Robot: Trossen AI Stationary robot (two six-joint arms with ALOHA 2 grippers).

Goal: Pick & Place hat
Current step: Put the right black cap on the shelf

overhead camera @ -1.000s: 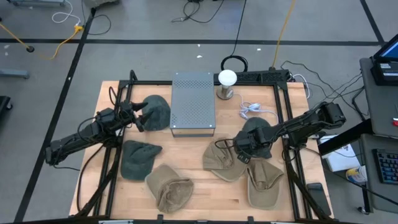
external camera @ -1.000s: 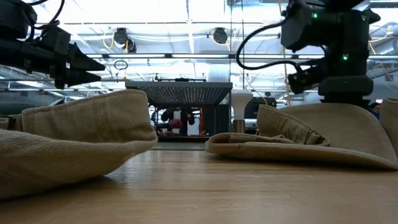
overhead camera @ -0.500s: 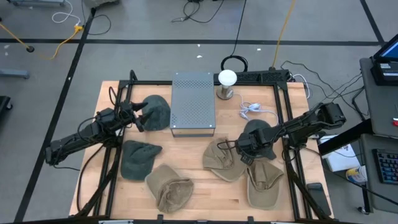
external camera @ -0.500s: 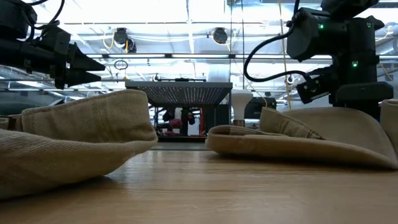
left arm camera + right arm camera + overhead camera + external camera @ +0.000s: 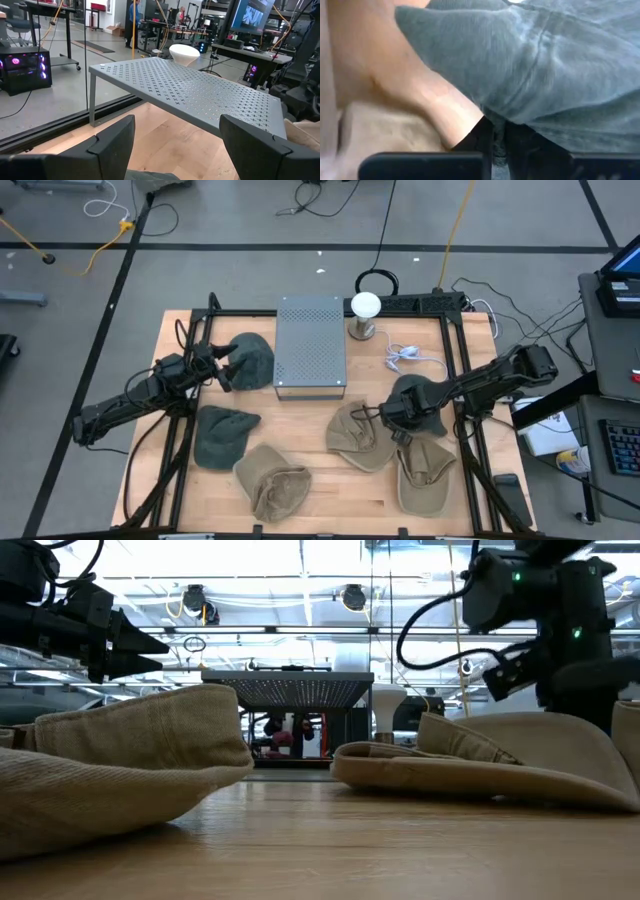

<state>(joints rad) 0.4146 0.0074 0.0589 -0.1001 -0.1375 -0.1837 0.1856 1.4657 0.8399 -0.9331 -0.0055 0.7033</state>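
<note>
Tool [image 5: 499, 142] pinched on grey hat [image 5: 555, 75] edge; tan hat [image 5: 380, 125] beside.

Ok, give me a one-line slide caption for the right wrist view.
Right gripper shut on the grey hat's edge, with a tan hat beside it.

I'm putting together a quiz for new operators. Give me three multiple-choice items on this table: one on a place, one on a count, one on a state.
1. The white lamp stands:
A. beside the metal stand
B. on a hat
C. on the floor

2. How many tan hats?
A. one
B. three
C. five

3. The right gripper is:
A. wide open
B. shut on the dark hat
C. out of view

Answers: A, its base sits by the stand's far right corner; B, the high view shows three; B, its wrist view shows fabric pinched between the jaws.
</note>
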